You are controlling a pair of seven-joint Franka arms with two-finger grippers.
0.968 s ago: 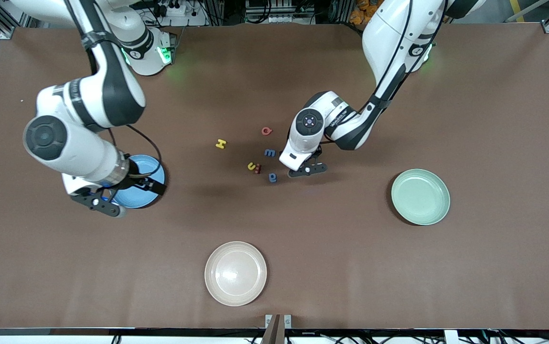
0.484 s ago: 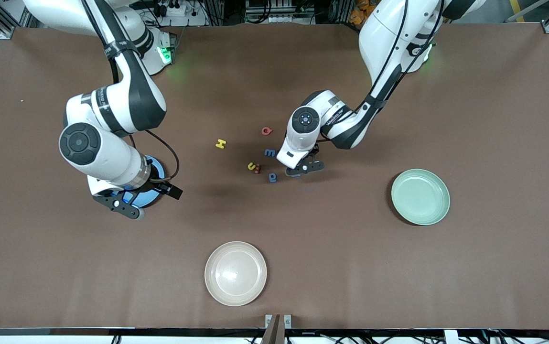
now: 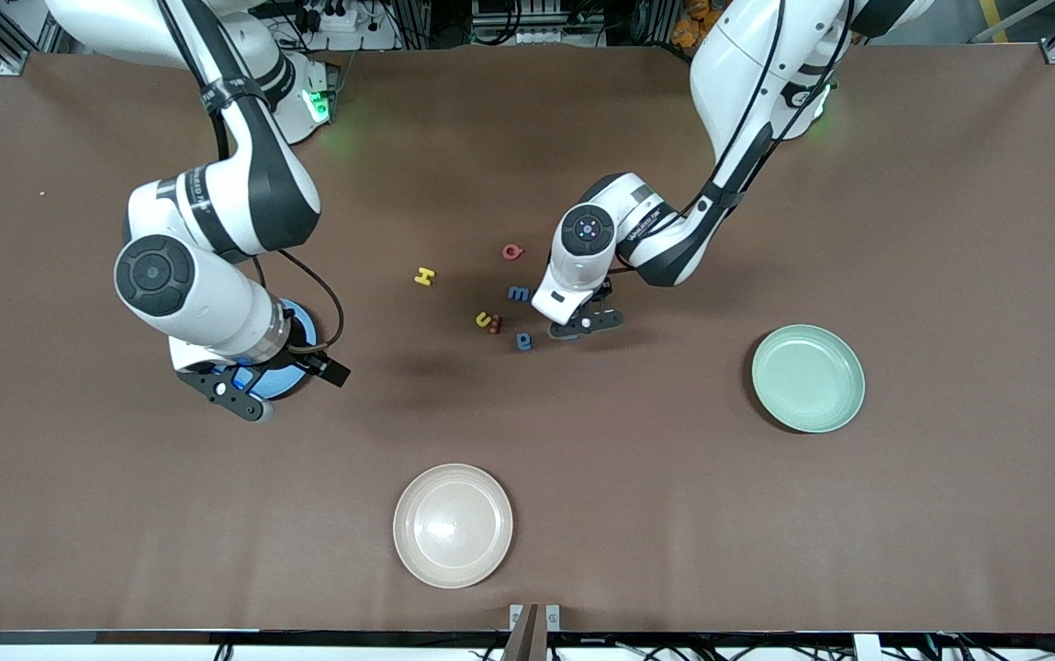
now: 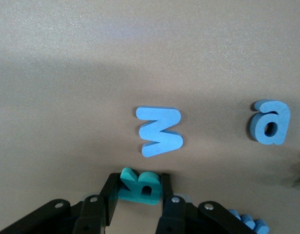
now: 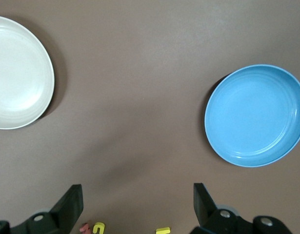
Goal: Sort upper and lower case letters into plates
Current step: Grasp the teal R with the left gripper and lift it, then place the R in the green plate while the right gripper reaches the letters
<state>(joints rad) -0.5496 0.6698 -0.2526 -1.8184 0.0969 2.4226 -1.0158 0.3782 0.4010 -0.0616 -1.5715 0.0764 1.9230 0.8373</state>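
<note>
I have the left gripper down at the table at the edge of the letter cluster, its fingers clamped from both sides on a teal letter; in the left wrist view that letter sits squarely between the pads, and I cannot say whether it has left the table. Just beside it lies a light blue letter shaped like an M or W, and near that a blue lowercase a; a scrap of another blue letter shows at the frame edge.

From the front camera I see the rest of the letters loose on the brown table: a yellow H toward the right arm's end, a red letter farthest from the camera, a blue m, a yellow letter touching a small red one, and a blue letter nearest the camera.

The right gripper hangs with its fingers spread wide, holding nothing, over the table by the blue plate, which looks bare inside; that arm is waiting. The mint green plate sits toward the left arm's end, also bare; the cream plate lies nearest the camera.
</note>
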